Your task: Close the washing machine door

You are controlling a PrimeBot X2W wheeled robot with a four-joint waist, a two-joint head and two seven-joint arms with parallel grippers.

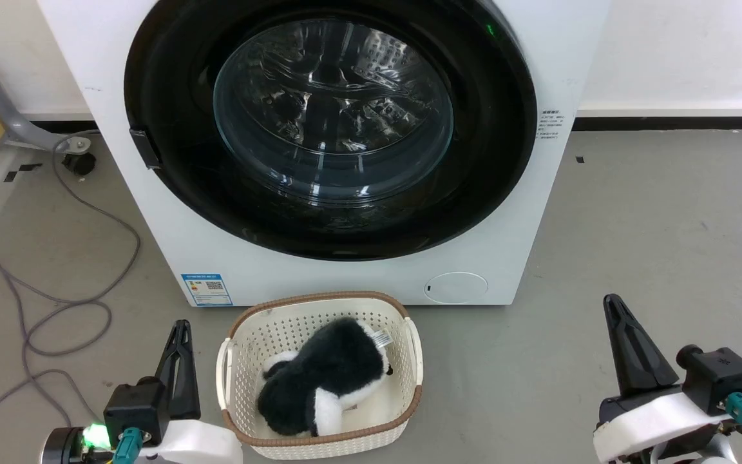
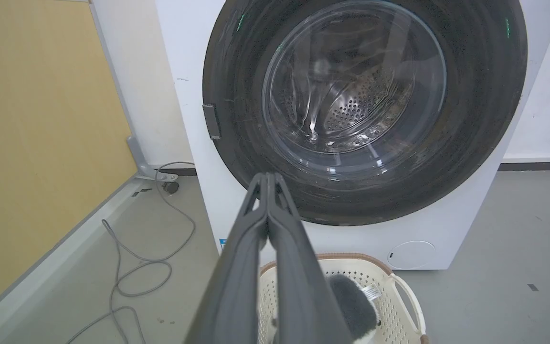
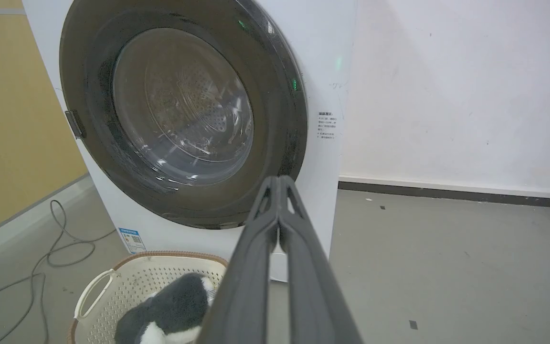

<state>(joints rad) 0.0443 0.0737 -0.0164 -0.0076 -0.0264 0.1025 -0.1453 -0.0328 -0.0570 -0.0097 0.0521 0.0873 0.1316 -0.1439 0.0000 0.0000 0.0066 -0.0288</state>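
Washing machine door, glossy black ring around bulging clear glass window, sitting flush against front of white washing machine. Latch tab showing at door's left edge, steel drum glinting through glass. Left gripper and right gripper hovering low before machine, fingers of each pressed together, gripping nothing. Cream basket holding black-and-white plush toy, standing at machine's foot.

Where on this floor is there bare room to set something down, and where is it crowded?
Widest bare floor lies right of the washing machine, between the wall and the right gripper. A smaller patch separates the basket from that gripper. Left side is crowded: grey cable loops across it.
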